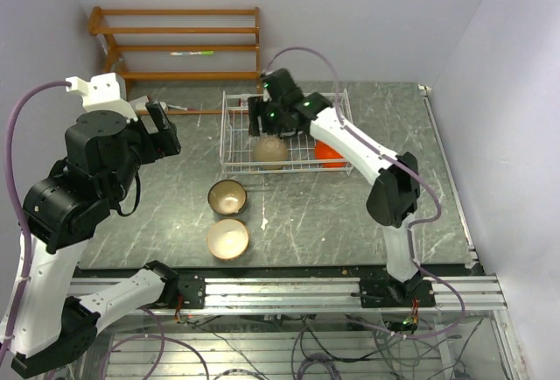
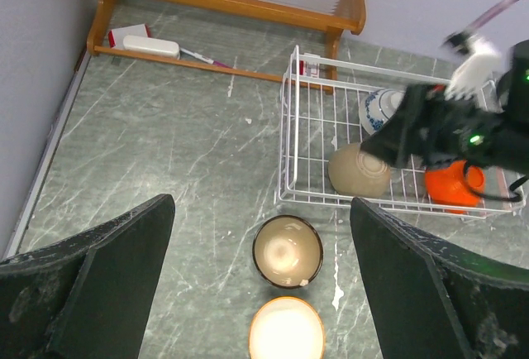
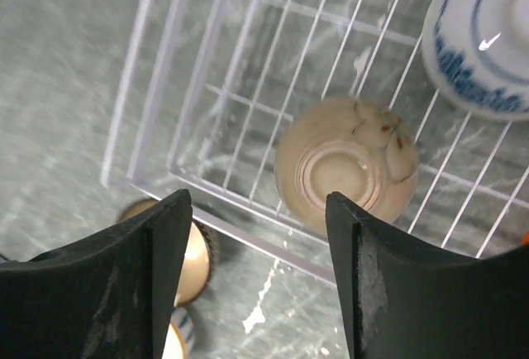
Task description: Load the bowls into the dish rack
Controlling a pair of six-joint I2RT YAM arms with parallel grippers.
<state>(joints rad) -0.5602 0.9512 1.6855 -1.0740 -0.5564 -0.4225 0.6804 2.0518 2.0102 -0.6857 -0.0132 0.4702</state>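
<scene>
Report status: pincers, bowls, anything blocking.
Left pincer open, empty. Right pincer open above upside-down cream-beige round bowl in white wire dish rack. Brown round bowl, pale round bowl on table. Nothing in the way.

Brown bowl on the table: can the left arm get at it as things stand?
Probably yes: the brown bowl sits upright outside the dish rack, and the open left gripper faces it with nothing between them.

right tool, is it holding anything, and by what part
Nothing: the right tool stands open above the cream-beige bowl lying upside down in the dish rack.
</scene>
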